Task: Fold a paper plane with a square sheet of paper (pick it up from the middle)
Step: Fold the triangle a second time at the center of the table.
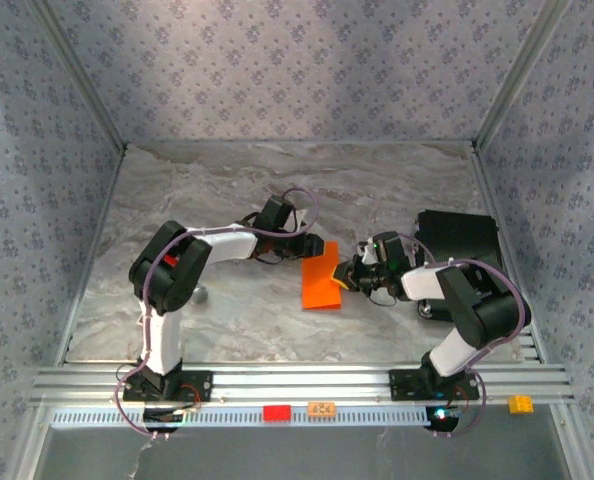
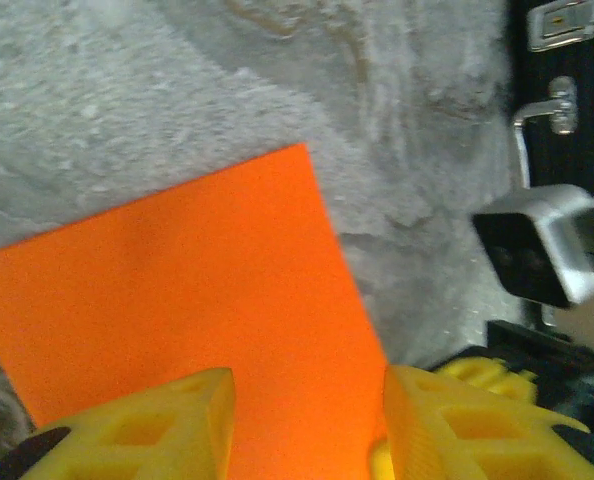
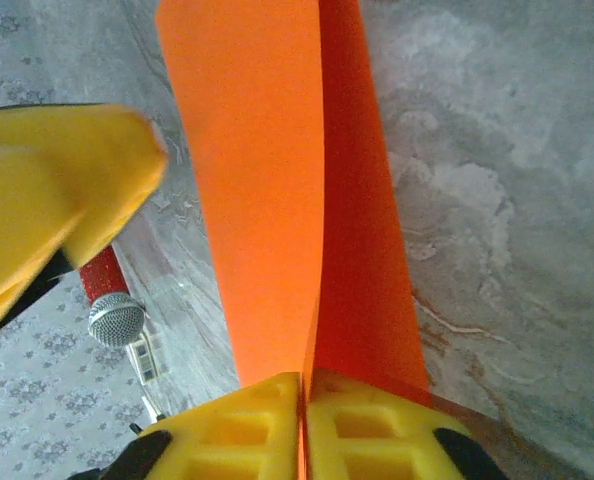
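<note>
An early fold is in hand. The right gripper (image 3: 302,390) pinches the doubled square sheet of paper (image 3: 267,180), which runs straight ahead of it. The left gripper (image 2: 307,405) stands spread, with the sheet between its fingers. The next move is probably to press the crease flat.

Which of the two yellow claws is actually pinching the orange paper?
The right gripper: its jaws are shut on the edge of the orange paper. The left gripper has its jaws apart, with paper showing between them.

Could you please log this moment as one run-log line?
left gripper open above orange sheet | right gripper shut on orange sheet | layers doubled
</note>
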Robot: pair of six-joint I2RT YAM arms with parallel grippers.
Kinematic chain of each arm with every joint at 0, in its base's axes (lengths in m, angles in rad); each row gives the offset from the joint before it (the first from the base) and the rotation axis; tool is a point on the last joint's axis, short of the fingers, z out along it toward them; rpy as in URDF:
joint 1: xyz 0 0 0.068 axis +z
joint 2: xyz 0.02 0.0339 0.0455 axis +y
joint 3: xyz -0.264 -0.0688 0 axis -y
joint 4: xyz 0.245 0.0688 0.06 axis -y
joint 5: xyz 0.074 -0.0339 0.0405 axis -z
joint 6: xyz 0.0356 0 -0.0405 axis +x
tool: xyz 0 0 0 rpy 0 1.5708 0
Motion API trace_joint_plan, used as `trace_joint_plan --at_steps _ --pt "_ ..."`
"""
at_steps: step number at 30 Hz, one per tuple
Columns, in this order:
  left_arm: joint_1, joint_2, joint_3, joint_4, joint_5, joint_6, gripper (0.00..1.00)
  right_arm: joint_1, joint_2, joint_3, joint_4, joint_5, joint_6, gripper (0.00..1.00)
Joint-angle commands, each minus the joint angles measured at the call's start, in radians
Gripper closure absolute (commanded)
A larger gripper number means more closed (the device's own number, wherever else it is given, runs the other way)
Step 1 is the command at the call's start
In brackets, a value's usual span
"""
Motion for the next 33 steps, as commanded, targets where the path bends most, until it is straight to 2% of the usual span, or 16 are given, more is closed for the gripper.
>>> trace_joint_plan --at_steps 1,5,8,13,17,22,33 --pt "-0.017 -0.095 -0.026 -0.036 -0.014 0.052 0.56 0.0 0.014 0.03 -0.043 -0.008 -0.032 0.84" --pt "-0.041 -0.166 -0.075 -0.054 -0.038 0.101 0.55 0.0 0.007 0.032 -0.056 -0.004 -0.037 0.84" --pt "-0.08 -0.217 -0.109 -0.092 -0.083 0.162 0.55 0.001 -0.001 0.025 -0.054 0.002 -0.032 0.88" --pt "-0.139 -0.285 -0.175 -0.121 -0.175 0.206 0.54 0.004 -0.002 0.03 -0.062 -0.001 -0.037 0.88" --pt "-0.148 -0.309 -0.213 -0.103 -0.198 0.194 0.54 0.011 0.018 0.051 -0.098 -0.006 -0.068 0.8" --pt "-0.148 -0.325 -0.221 -0.108 -0.227 0.194 0.54 0.013 0.034 0.071 -0.156 0.011 -0.094 0.87" --pt "-0.161 -0.335 -0.221 -0.118 -0.255 0.212 0.54 0.05 0.025 0.089 -0.222 0.078 -0.103 0.88"
